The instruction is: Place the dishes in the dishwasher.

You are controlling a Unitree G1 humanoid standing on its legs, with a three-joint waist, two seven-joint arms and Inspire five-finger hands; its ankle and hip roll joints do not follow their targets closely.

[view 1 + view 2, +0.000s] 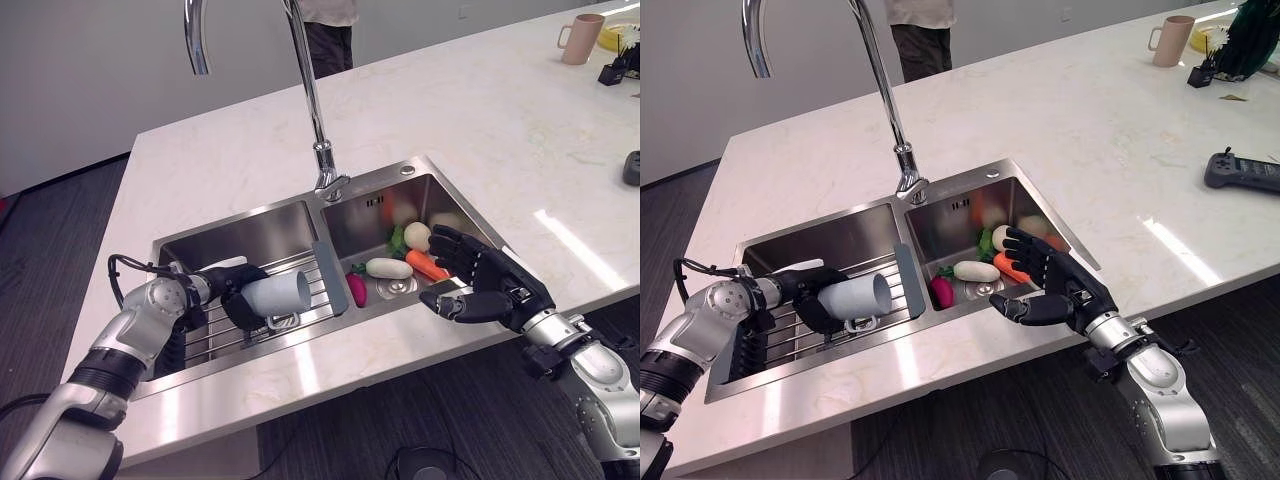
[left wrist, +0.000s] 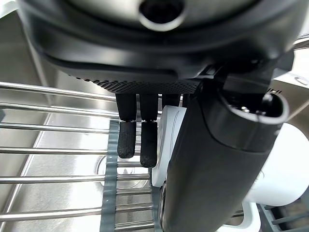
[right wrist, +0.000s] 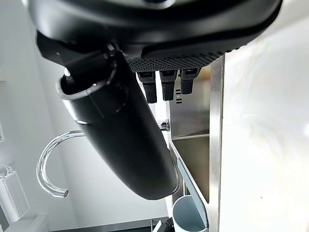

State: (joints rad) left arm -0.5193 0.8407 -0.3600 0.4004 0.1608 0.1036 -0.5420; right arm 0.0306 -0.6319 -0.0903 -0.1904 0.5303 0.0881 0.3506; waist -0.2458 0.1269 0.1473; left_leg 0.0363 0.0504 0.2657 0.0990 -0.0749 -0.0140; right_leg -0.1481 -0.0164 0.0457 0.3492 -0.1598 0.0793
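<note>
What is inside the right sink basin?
The right sink basin holds toy vegetables: a carrot, a white piece, a pink one, greens. The right hand covers the rest.

The left robot hand (image 1: pixel 232 290) hides part of the white cup (image 1: pixel 277 294); the person (image 1: pixel 327 30) is cut off.

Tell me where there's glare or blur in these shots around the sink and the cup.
Left eye view: a bright glare patch on the countertop right of the sink, and sheen on the faucet. Left wrist view: the left hand looms soft and close, the white cup washed pale. Right wrist view: the right hand blurs against bright countertop.
</note>
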